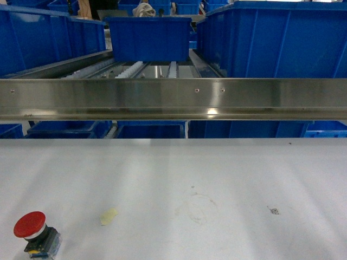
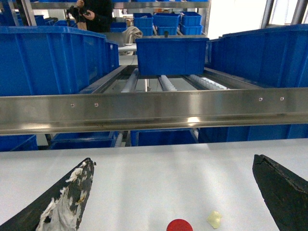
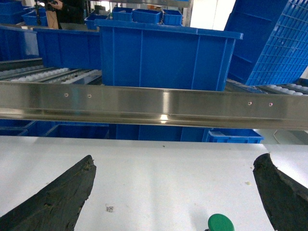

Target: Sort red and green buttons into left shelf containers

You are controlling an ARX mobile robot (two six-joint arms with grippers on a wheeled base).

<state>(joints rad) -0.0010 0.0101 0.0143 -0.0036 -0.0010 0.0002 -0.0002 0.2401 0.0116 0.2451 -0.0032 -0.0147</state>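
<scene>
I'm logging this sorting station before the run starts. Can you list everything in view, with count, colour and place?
Red button: one, red mushroom cap on a dark base, near-left of the white table, also at the bottom edge of the left wrist view.
Green button: one, green cap, at the bottom edge of the right wrist view only.
Tape scrap: one, pale yellowish, on the table right of the red button.
White table: one, foreground.
Steel rail: one, silver, across the shelf front.
Blue bins: several, bright blue, on and below the roller shelf.
Person: one, dark clothes, far background.
Left tool: open, pointing level, high up and short of the red button.
Right tool: open, pointing level, high up and short of the green button.
</scene>
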